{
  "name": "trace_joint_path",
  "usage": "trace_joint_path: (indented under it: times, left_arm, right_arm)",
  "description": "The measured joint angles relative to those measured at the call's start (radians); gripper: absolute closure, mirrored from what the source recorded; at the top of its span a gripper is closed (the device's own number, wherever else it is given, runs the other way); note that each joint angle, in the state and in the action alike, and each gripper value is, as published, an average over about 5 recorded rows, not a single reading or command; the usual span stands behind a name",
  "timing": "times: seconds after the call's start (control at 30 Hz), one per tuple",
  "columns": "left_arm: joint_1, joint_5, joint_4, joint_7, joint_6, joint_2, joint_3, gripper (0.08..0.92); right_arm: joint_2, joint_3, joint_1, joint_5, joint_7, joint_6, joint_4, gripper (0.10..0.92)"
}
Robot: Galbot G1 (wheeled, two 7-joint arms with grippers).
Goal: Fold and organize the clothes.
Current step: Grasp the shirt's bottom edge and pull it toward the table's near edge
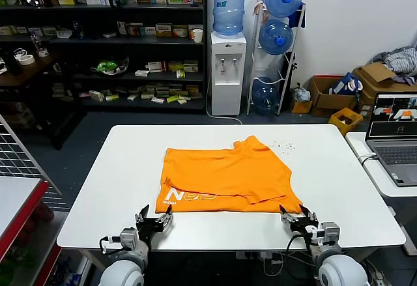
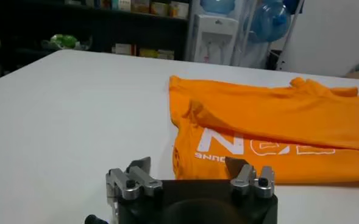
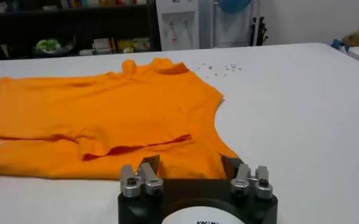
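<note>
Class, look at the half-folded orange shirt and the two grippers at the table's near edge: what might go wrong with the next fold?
1. The T-shirt lies skewed with a bunched collar, so the next fold may come out crooked.
2. The left gripper and right gripper are both open, just short of the hem; pinching only the top layer could undo the existing fold.

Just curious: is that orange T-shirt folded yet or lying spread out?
Partly folded: the orange T-shirt has one layer doubled over another, lettering showing at its near edge.
</note>
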Motion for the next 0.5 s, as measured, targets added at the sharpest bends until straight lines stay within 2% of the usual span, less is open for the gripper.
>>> trace_joint_path:
  times: [0.5]
  left_arm:
    - [-0.007,0.001,0.002,-0.008,0.005,-0.005,0.006,0.657]
  right_arm:
    - [-0.006,0.006,-0.014,0.015,0.020,-0.007,0.011,0.853]
